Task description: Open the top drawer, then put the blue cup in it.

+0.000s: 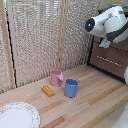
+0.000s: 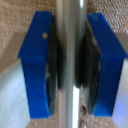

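Exterior view, left to right: a patterned white plate (image 1: 17,116), a small orange block (image 1: 48,91), a pink mug (image 1: 56,77) and the matte blue cup (image 1: 71,88) stand on the light wooden tabletop (image 1: 95,100), no writing legible. Behind, woven screens (image 1: 37,35); at right, the dark top drawer (image 1: 111,59) below the white arm. Wrist view: the end effector (image 2: 69,65), blue fingers (image 2: 37,65) with dark pads, is clamped on the drawer's smooth silver bar handle (image 2: 70,30)

arm (image 1: 111,22): raised, exterior view's right | claw (image 2: 70,60): blue fingers (image 2: 37,60) clamped on handle (image 2: 70,100)
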